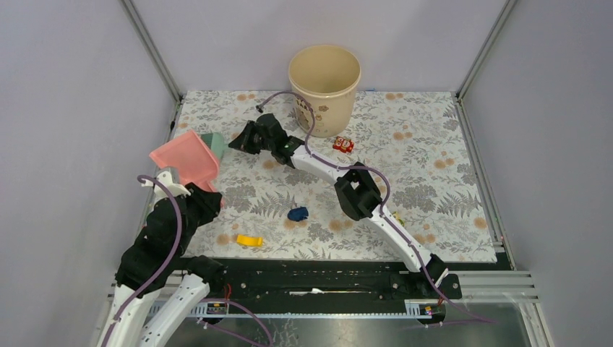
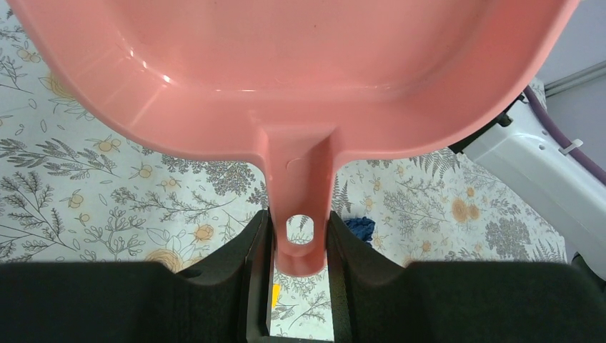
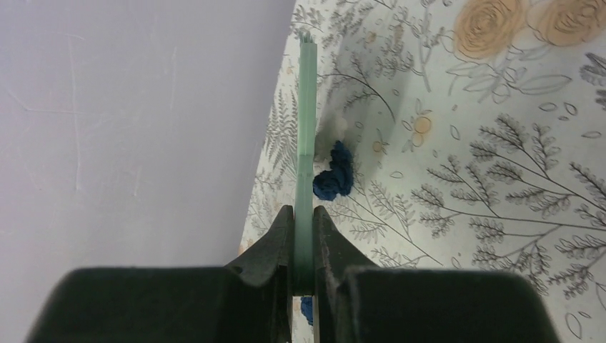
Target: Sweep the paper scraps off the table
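Observation:
My left gripper [image 2: 300, 223] is shut on the handle of a pink dustpan [image 2: 300, 64], which hangs tilted over the left side of the table [image 1: 434, 166]. Seen from above, the dustpan [image 1: 185, 160] sits just ahead of the left gripper [image 1: 189, 191]. My right gripper [image 3: 304, 218] is shut on a thin green brush [image 3: 307, 128], seen edge-on near the table's left edge. The right gripper [image 1: 236, 140] holds the brush [image 1: 215, 142] beside the pan. Dark blue paper scraps [image 3: 334, 175] lie right of the brush. Another blue scrap [image 1: 297, 213] lies mid-table.
A beige bucket [image 1: 324, 78] stands at the back centre, with a red toy cube [image 1: 343, 144] in front of it. A flat yellow piece [image 1: 249, 240] lies near the front. The grey wall [image 3: 128, 128] runs close along the brush's left.

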You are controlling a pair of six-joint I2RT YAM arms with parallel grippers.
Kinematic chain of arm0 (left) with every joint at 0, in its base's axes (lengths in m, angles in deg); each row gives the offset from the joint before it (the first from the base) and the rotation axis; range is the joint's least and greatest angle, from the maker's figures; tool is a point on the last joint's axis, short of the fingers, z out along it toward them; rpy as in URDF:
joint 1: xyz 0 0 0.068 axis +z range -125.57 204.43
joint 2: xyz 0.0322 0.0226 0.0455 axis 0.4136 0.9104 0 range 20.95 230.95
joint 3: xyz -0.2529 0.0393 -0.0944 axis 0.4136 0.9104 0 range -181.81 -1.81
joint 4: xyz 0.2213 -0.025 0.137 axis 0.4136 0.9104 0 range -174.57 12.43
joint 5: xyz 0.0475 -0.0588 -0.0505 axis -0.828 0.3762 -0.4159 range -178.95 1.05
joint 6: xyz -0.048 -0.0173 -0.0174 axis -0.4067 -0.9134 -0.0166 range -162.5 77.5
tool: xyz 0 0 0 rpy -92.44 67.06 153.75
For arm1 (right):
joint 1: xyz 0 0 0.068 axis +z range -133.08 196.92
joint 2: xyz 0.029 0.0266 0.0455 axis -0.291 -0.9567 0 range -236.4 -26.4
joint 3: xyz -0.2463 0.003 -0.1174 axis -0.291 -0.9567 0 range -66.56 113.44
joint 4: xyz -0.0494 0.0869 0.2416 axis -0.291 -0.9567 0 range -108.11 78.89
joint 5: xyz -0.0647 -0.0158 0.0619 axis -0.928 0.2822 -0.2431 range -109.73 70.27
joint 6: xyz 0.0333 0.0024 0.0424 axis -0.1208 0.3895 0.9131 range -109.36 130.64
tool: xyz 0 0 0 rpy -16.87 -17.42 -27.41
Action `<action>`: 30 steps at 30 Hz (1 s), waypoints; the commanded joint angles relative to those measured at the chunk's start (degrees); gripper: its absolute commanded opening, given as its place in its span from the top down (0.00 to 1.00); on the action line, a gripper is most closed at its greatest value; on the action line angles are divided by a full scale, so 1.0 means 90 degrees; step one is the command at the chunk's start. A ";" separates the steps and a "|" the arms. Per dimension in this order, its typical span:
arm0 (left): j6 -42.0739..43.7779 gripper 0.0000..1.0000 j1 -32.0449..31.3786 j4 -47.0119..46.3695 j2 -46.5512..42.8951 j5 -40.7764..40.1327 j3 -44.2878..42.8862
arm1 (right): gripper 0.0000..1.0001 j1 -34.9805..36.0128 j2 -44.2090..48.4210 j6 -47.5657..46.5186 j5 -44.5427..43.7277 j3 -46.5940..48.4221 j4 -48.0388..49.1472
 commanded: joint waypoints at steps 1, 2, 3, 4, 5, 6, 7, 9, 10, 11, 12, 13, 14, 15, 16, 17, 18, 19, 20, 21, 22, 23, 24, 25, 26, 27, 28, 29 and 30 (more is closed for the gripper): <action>-0.0045 1.00 0.0021 -0.0501 -0.0145 0.0163 0.0043 | 1.00 0.0057 0.0383 -0.0025 -0.0283 -0.0176 -0.0300; -0.0044 1.00 0.0018 -0.0492 -0.0171 0.0173 0.0036 | 1.00 0.0064 0.0472 -0.0020 -0.0232 -0.0339 -0.0402; -0.0044 1.00 0.0020 -0.0488 -0.0203 0.0179 0.0028 | 1.00 0.0064 0.0592 0.0003 -0.0191 -0.0501 -0.0457; -0.0049 1.00 0.0018 -0.0490 -0.0240 0.0183 0.0024 | 1.00 0.0066 0.0713 0.0027 -0.0141 -0.0714 -0.0503; -0.0053 1.00 0.0018 -0.0491 -0.0279 0.0194 0.0016 | 1.00 0.0065 0.0853 0.0021 -0.0121 -0.0894 -0.0550; -0.0069 1.00 0.0018 -0.0491 -0.0319 0.0194 0.0014 | 1.00 0.0075 0.0989 0.0008 -0.0115 -0.1179 -0.0580; -0.0093 1.00 0.0021 -0.0491 -0.0351 0.0202 0.0023 | 1.00 0.0075 0.1125 -0.0020 -0.0102 -0.1397 -0.0590; -0.0138 1.00 0.0023 -0.0490 -0.0417 0.0253 0.0024 | 1.00 0.0075 0.1408 -0.0101 -0.0138 -0.1798 -0.0640; -0.0162 1.00 0.0020 -0.0491 -0.0443 0.0283 0.0024 | 1.00 0.0075 0.1552 -0.0143 -0.0174 -0.1997 -0.0751; -0.0174 1.00 0.0020 -0.0492 -0.0468 0.0305 0.0031 | 1.00 0.0076 0.1708 -0.0189 -0.0236 -0.2202 -0.0913; -0.0180 1.00 0.0018 -0.0491 -0.0483 0.0320 0.0033 | 1.00 0.0076 0.1854 -0.0224 -0.0262 -0.2468 -0.0998; -0.0173 1.00 0.0018 -0.0491 -0.0491 0.0327 0.0033 | 1.00 0.0074 0.2022 -0.0286 -0.0294 -0.2725 -0.1098; -0.0166 1.00 0.0023 -0.0491 -0.0491 0.0331 0.0029 | 1.00 0.0075 0.2176 -0.0389 -0.0364 -0.2974 -0.1264; -0.0148 1.00 0.0019 -0.0498 -0.0496 0.0332 0.0017 | 1.00 0.0058 0.2371 -0.0485 -0.0464 -0.3241 -0.1460; -0.0117 1.00 0.0018 -0.0495 -0.0473 0.0332 -0.0011 | 1.00 0.0036 0.2585 -0.0562 -0.0530 -0.3558 -0.1614; -0.0075 1.00 0.0020 -0.0491 -0.0461 0.0339 -0.0044 | 1.00 -0.0002 0.2796 -0.0663 -0.0537 -0.3924 -0.1695; -0.0023 1.00 0.0018 -0.0491 -0.0445 0.0341 -0.0086 | 1.00 -0.0048 0.3031 -0.0771 -0.0547 -0.4287 -0.1765; 0.0014 1.00 0.0018 -0.0491 -0.0432 0.0351 -0.0115 | 1.00 -0.0096 0.3276 -0.0900 -0.0561 -0.4645 -0.1845; 0.0037 1.00 0.0021 -0.0491 -0.0421 0.0351 -0.0142 | 1.00 -0.0164 0.3597 -0.1036 -0.0580 -0.5032 -0.1920; 0.0043 1.00 0.0023 -0.0499 -0.0424 0.0356 -0.0158 | 1.00 -0.0220 0.3878 -0.1196 -0.0614 -0.5387 -0.1994; 0.0037 1.00 0.0019 -0.0505 -0.0428 0.0360 -0.0170 | 1.00 -0.0289 0.4128 -0.1338 -0.0687 -0.5762 -0.2118; 0.0033 1.00 0.0018 -0.0535 -0.0436 0.0374 -0.0158 | 1.00 -0.0375 0.4423 -0.1441 -0.0803 -0.6114 -0.2251; 0.0029 1.00 0.0018 -0.0568 -0.0449 0.0393 -0.0141 | 1.00 -0.0476 0.4720 -0.1555 -0.0869 -0.6429 -0.2346; 0.0014 1.00 0.0018 -0.0607 -0.0467 0.0407 -0.0108 | 1.00 -0.0578 0.4979 -0.1682 -0.0911 -0.6792 -0.2406; 0.0001 1.00 0.0018 -0.0653 -0.0492 0.0440 -0.0078 | 1.00 -0.0723 0.5242 -0.1863 -0.0903 -0.6990 -0.2420; -0.0016 1.00 0.0022 -0.0668 -0.0503 0.0452 -0.0054 | 1.00 -0.0788 0.5469 -0.1983 -0.0821 -0.7149 -0.2416; -0.0037 1.00 0.0019 -0.0696 -0.0522 0.0474 -0.0032 | 1.00 -0.0880 0.5676 -0.2170 -0.0625 -0.7245 -0.2334; -0.0050 1.00 0.0020 -0.0718 -0.0541 0.0486 -0.0005 | 1.00 -0.0959 0.5854 -0.2418 -0.0290 -0.7282 -0.2236; -0.0053 1.00 0.0021 -0.0745 -0.0546 0.0496 0.0012 | 1.00 -0.1019 0.5975 -0.2691 0.0134 -0.7249 -0.2147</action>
